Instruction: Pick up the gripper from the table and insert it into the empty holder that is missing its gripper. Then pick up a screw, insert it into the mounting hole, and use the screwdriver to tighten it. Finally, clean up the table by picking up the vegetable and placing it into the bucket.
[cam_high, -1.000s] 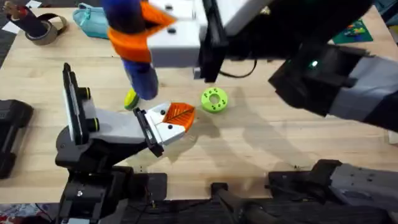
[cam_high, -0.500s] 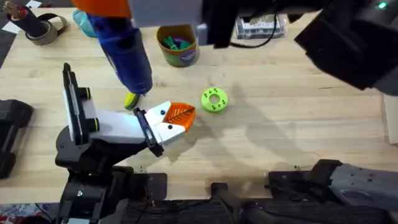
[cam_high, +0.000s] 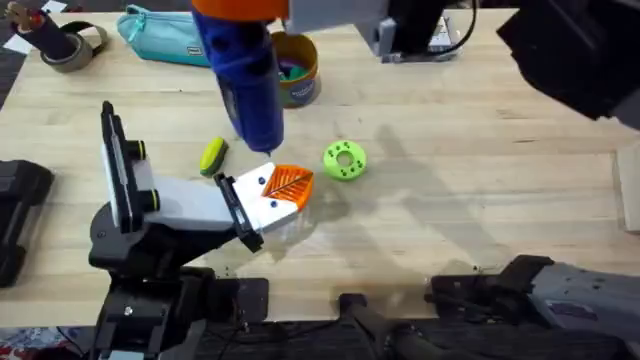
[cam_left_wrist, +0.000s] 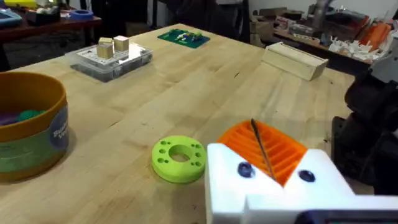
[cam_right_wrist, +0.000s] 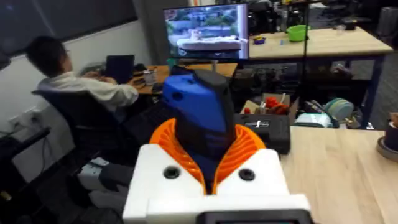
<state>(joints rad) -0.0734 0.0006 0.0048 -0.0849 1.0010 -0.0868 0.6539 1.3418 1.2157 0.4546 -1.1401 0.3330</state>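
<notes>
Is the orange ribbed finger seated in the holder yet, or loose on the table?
Seated. The gripper sits at the end of the white holder, against its black clamp plate, off the table.

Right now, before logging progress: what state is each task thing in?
gripper: seated in the holder.
screwdriver: held upright in the right gripper, tip at the holder.
bucket: upright, colourful bits inside.
yellow-green vegetable: lying on the table.

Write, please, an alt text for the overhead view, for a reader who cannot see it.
The right gripper holds the blue screwdriver upright, its tip just above the orange gripper seated in the white holder. On the table lie a yellow-green vegetable, a green disc and the bucket.
</notes>
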